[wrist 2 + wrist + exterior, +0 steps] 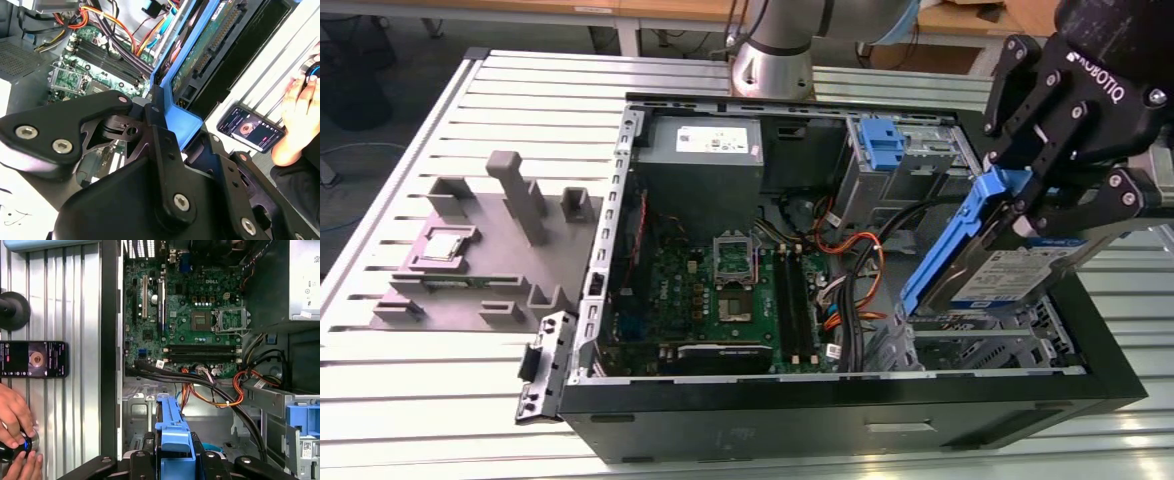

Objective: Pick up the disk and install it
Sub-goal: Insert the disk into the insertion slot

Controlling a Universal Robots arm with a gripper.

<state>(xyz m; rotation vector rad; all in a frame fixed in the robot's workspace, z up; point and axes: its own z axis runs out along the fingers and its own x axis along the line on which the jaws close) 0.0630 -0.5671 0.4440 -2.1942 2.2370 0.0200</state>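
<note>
In the exterior view the gripper [1047, 205] is cut off at the picture's edge, so the wrist behind it is out of sight. Its black fingers are clamped on the disk [1007, 272], which hangs on edge and tilted over the corner of the open computer case [854, 395] at the exterior view's right. The fingers cover the disk's upper part. Its blue rail [945, 250] and white-and-blue label face the camera, but the label's print cannot be made out. The gripper carries white lettering. A labelled power supply [707, 145] sits in the case, next to a drive cage [881, 145] with a blue latch. On the slatted table [427, 385], a grey fixture [487, 260] holds a processor chip [443, 245].

In the second wrist view the gripper [165, 114] has its black links in the foreground, hiding much of the case. They grip the blue rail [184, 121], and the disk's green circuit board [207, 47] runs away behind it. The motherboard [95, 70] lies beyond. A lit phone [250, 129] rests on the table beside a hand [300, 112], which is cut off at the edge.

In the first wrist view the gripper [174, 464] is mostly cropped. The blue rail [174, 432] stands end-on between its fingers, hiding the disk's body. The motherboard [185, 315] bears white lettering, and orange cables [215, 392] cross beneath it. Outside the case, a person's hands [14, 414] hold a small knob [24, 445] with a blue light.
</note>
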